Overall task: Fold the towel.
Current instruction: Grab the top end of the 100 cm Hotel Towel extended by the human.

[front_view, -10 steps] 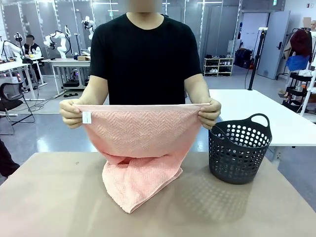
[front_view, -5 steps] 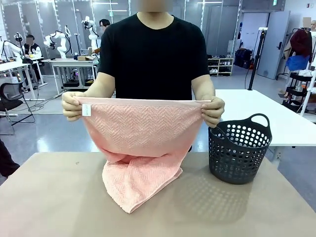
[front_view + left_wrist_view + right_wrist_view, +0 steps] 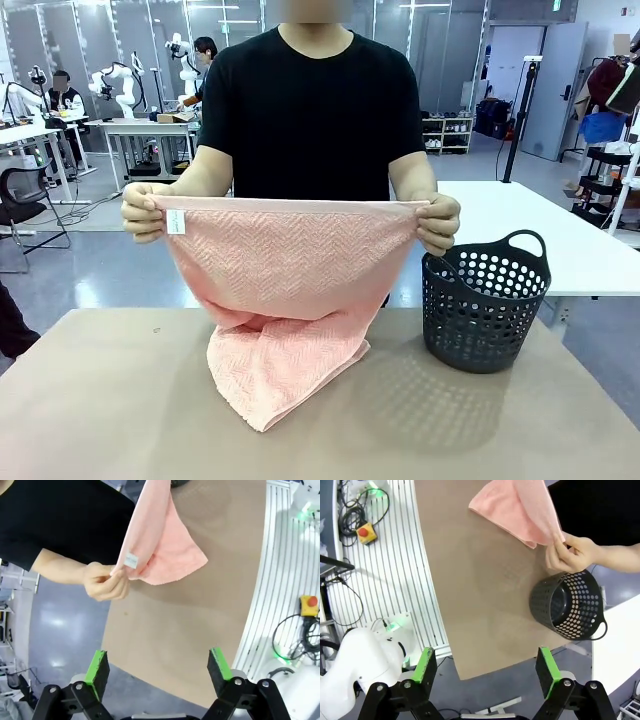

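The person in the black T-shirt is standing at the far side of the frame, holding the salmon-pink terry towel with the herringbone weave [image 3: 285,290] stretched out by its top hem. One hand [image 3: 145,213] is pinching the corner at centre left, and the other hand [image 3: 438,222] is gripping the corner at centre right. The small white label [image 3: 176,222] is hanging just beside the left-hand pinch. The towel's upper part is hanging taut in the air, while its lower end is lying bunched on the tan bench [image 3: 100,400] at lower centre. The dark perforated plastic basket with loop handles [image 3: 485,305] is sitting on the bench at the right, just beside the towel-holding hand there and apart from the cloth on the bench. In the left wrist view, the left gripper [image 3: 157,652] is hovering well above the bench, its jaws spread wide and gripping nothing. In the right wrist view, the right gripper [image 3: 485,651] is doing the same, jaws spread, high over the bench edge.
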### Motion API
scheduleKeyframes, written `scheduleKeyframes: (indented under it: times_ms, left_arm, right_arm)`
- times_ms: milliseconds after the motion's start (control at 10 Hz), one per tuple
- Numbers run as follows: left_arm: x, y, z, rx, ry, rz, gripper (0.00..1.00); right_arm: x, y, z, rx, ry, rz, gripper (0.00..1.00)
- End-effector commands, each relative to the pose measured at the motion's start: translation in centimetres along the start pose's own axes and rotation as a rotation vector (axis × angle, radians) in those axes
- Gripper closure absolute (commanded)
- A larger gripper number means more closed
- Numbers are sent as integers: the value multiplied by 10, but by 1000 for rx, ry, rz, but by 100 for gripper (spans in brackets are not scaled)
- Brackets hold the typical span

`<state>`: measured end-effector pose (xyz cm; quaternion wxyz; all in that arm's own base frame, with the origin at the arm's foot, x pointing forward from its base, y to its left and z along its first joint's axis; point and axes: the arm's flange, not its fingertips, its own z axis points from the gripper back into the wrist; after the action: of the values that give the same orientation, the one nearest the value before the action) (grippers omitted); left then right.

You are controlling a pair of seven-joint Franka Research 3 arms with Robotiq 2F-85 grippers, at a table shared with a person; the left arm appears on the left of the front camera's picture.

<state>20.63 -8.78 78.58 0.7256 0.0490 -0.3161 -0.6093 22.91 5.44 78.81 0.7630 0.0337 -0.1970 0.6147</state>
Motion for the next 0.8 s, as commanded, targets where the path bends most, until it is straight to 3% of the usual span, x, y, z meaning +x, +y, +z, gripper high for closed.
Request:
scheduleKeyframes:
  times_ms: [0, 300, 400, 500, 700]
  left_arm:
    - [-4, -5, 9, 29, 14, 0, 0]
    - [-3, -2, 6, 9, 3, -13, 0]
    - [18, -5, 8, 64, 125, -94, 0]
    - [57, 1, 7, 95, 192, -118, 0]
    - [100, 18, -9, 25, 270, -107, 0]
  right_arm:
    - [-2, 5, 4, -11, 15, 2, 0]
    - [-2, 5, 4, -11, 15, 2, 0]
    - [0, 4, 3, -4, 5, 24, 0]
    - [38, 2, 1, -34, 48, 109, 0]
    - [81, -9, -10, -76, 54, 126, 0]
